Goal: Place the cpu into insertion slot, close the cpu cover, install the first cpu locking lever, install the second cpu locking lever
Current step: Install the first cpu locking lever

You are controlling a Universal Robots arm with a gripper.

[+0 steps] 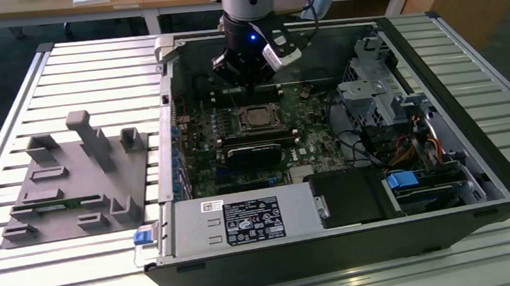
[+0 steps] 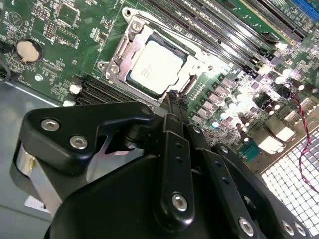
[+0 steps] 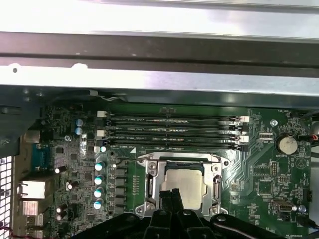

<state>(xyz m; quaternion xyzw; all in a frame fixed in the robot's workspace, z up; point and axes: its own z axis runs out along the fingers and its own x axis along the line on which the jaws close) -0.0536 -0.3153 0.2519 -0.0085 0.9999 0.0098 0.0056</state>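
The cpu [image 2: 155,67] lies flat in the insertion slot [image 2: 188,84] on the green board, its silver-grey top showing. It also appears in the exterior view [image 1: 258,119] and the first wrist view [image 3: 185,183]. The cpu cover [image 2: 130,31], a silvery frame, lies down around the chip. My gripper [image 2: 173,95] hangs just above the socket's edge, fingers together and holding nothing. The black fingertips [image 3: 174,195] overlap the chip's near edge in the first wrist view. In the exterior view my gripper [image 1: 248,83] is inside the open case, just behind the socket.
Long memory slots [image 3: 174,132] run beside the socket. A black heatsink block [image 1: 256,153] sits in front of it. The case holds a power supply [image 1: 243,222], a drive cage [image 1: 370,93] and cables [image 1: 410,148]. A grey fixture tray [image 1: 75,177] stands on the exterior view's left.
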